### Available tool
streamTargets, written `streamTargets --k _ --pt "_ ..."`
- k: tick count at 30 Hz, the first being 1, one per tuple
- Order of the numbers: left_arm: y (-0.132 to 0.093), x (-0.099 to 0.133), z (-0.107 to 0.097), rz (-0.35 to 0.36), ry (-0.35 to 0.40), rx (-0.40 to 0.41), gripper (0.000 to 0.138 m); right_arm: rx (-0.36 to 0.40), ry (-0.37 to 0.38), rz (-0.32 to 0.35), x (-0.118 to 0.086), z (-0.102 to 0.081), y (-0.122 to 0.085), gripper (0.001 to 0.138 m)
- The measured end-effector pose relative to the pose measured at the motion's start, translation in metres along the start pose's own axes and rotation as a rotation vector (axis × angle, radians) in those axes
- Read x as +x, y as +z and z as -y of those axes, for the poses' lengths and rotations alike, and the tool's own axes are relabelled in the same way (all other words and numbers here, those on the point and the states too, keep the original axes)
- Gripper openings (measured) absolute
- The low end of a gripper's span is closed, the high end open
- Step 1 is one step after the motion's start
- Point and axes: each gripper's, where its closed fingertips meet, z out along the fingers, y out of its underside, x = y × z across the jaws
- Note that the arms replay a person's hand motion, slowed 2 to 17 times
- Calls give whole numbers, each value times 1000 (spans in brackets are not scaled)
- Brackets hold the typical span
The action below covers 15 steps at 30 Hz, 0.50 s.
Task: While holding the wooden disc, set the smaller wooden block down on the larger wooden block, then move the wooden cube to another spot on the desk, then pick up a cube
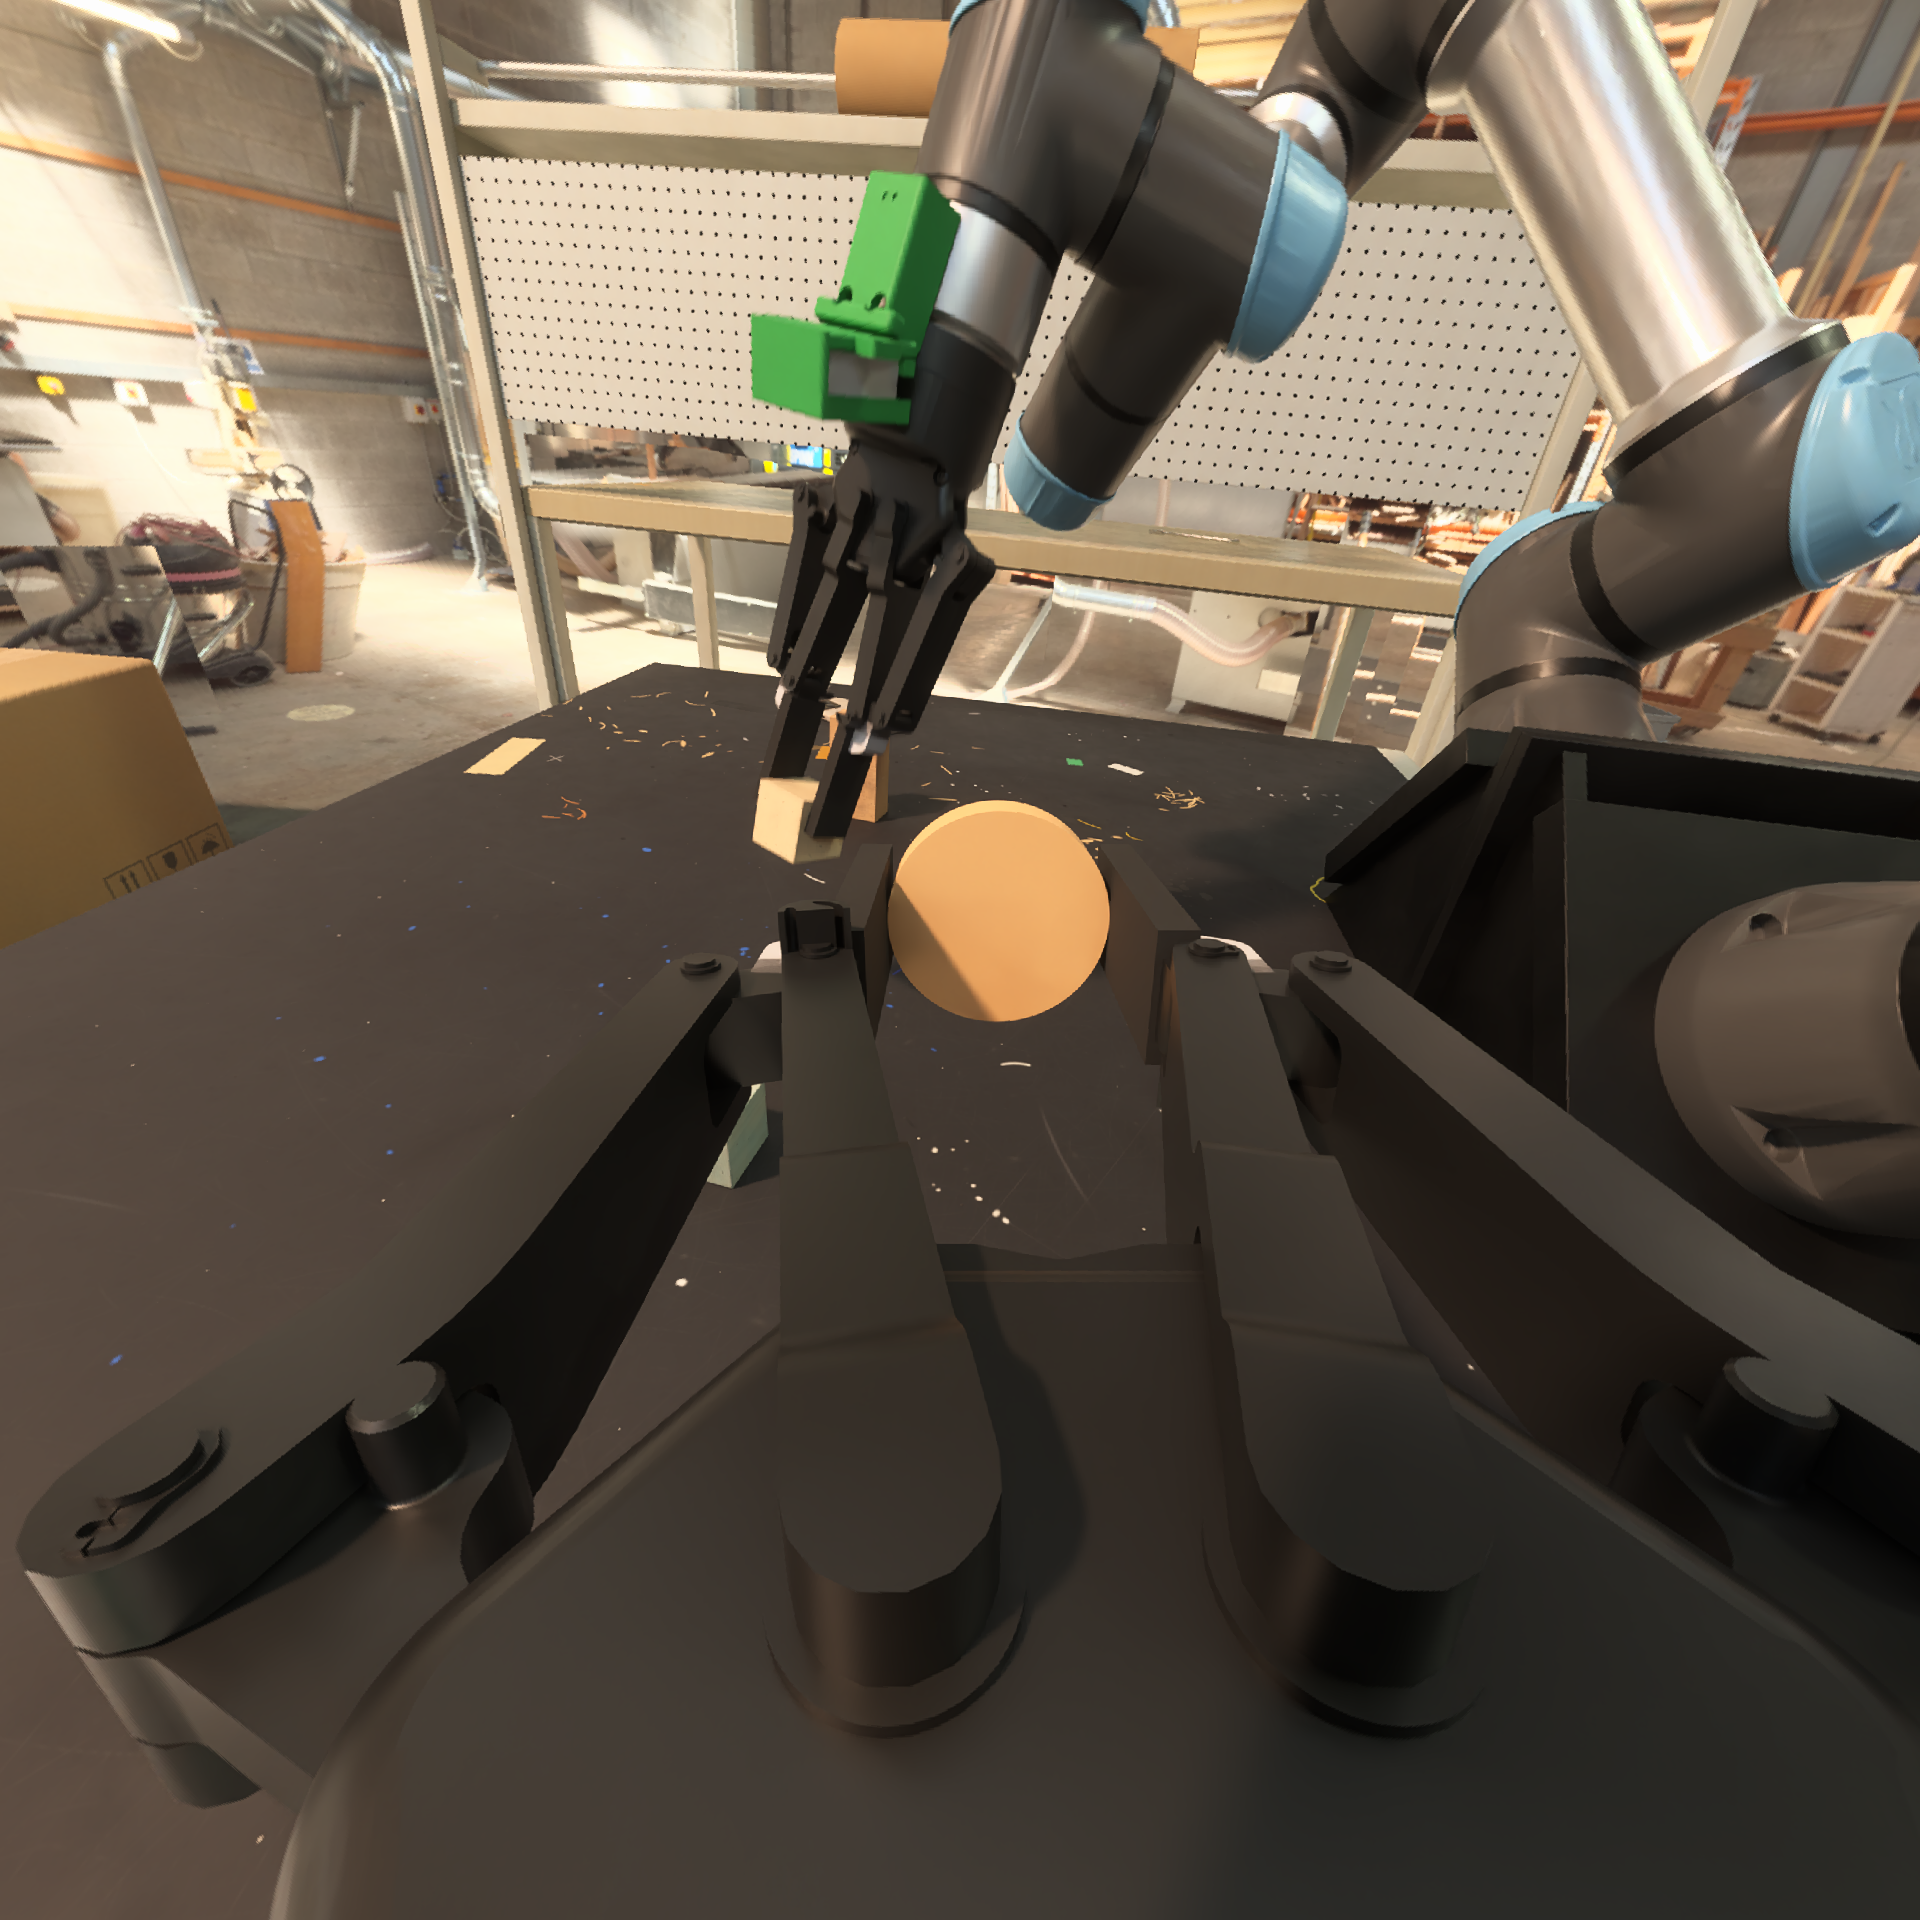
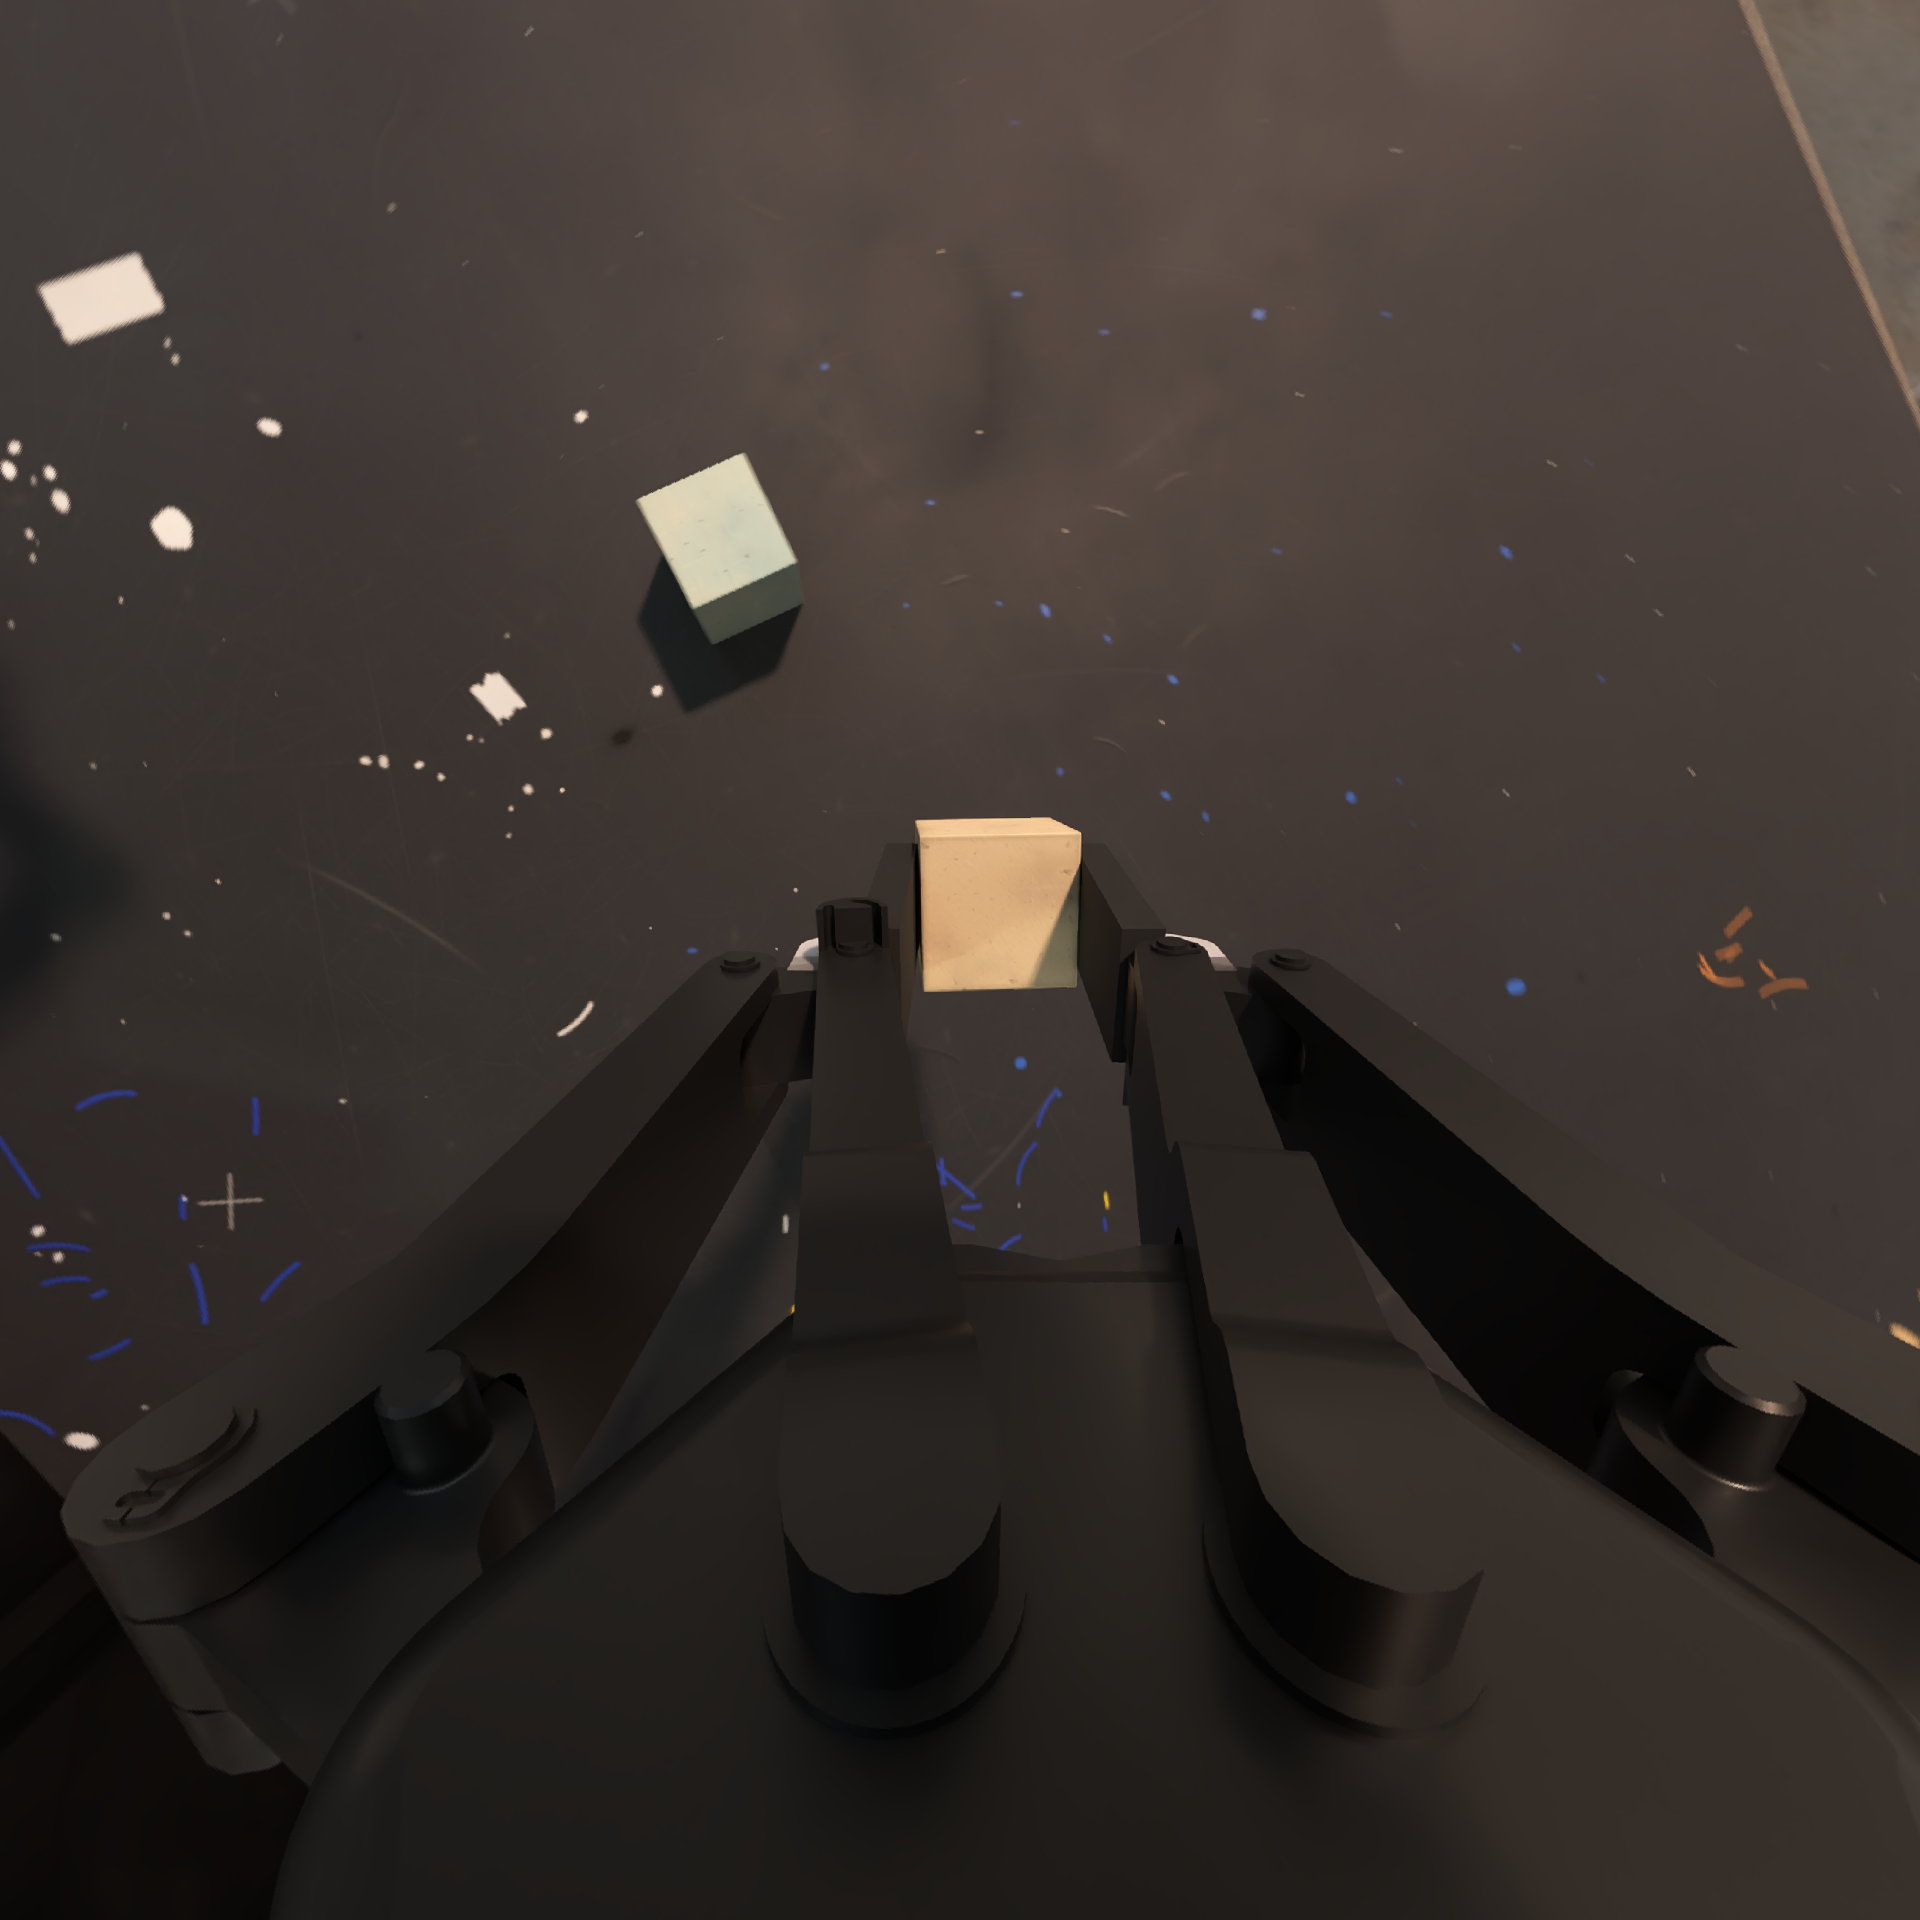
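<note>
Both jaws clamp: left wooden disc faces camera; right pale cube, seemingly square-on.

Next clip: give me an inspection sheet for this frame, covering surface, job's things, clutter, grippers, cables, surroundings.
Surface: dark desk, speckled with paint flecks and shavings.
Job's things: wooden disc in left gripper; pale cube in right gripper, off the desk; greenish cube resting on desk; wooden block behind the right gripper, mostly hidden.
Clutter: cardboard box beside the desk.
Grippers: both shut on loads.
Cables: nothing seen.
Surroundings: pegboard, workshop shelving.
</note>
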Motion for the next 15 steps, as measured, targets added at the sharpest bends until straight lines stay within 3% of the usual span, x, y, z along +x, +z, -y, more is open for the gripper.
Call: streamTargets --k 7,15 --pt "3 2 -1 -8 4 -8 52 19 206 -73 29 -29 -49 40" --pt "6 6 -2 -15 15 -20 52 -8 450 -172 59 -85 -92 40"
